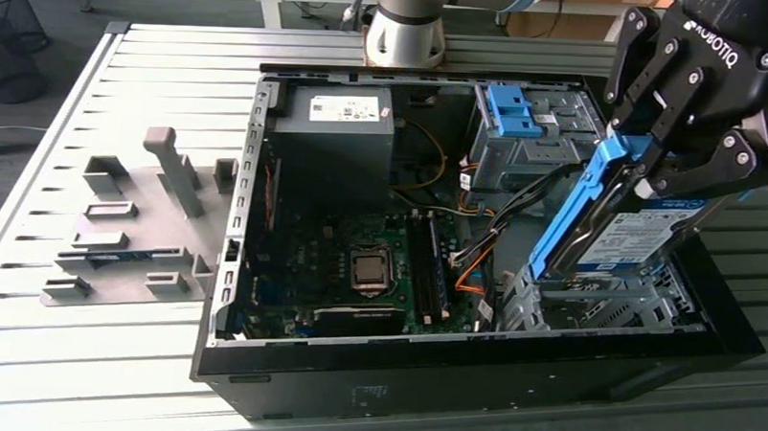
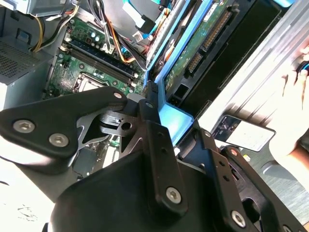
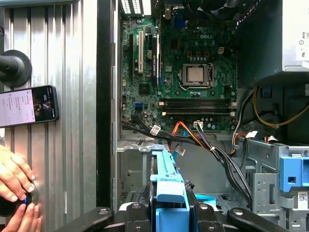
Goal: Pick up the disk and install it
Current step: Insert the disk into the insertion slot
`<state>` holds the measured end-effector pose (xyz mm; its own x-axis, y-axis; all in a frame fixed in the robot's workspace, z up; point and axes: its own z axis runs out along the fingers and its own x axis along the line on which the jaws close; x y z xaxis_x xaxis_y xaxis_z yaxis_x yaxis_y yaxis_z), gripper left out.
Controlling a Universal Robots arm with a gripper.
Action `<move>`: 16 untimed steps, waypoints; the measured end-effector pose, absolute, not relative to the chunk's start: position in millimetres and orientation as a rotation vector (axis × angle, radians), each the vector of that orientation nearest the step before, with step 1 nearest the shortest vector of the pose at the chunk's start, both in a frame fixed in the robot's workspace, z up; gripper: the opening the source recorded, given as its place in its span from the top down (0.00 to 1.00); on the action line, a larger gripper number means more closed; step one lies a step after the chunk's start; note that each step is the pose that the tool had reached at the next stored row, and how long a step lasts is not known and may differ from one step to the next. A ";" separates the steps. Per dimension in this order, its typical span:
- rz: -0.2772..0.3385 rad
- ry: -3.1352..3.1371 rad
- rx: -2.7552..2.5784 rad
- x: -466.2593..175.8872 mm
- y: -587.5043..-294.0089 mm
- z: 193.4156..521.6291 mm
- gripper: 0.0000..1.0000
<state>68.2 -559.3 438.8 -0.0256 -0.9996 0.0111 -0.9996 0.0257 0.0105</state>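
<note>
The disk is a silver hard drive with a blue-and-white label and blue side rails. It hangs tilted on edge over the metal drive cage in the near right corner of the open computer case. My gripper is shut on the disk's upper end. In both wrist views the black fingers clamp the blue rail, and the second wrist view shows the disk's green circuit board. The disk's lower end reaches the top of the cage.
Inside the case are a dark power-supply box, the motherboard, loose cables and a blue bracket on the far cage. A grey fixture plate lies at the exterior view's left. A phone and a person's hands rest beside the case.
</note>
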 end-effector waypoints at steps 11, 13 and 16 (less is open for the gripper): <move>0.001 -2.252 2.168 68.2 -561.3 436.5 0.64; 0.001 -2.253 2.167 68.2 -561.4 436.3 0.64; 0.001 -2.255 2.165 68.2 -561.9 435.4 0.64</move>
<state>68.2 -561.9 435.4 -0.0404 -0.9991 0.0118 -0.9991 0.0405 0.0105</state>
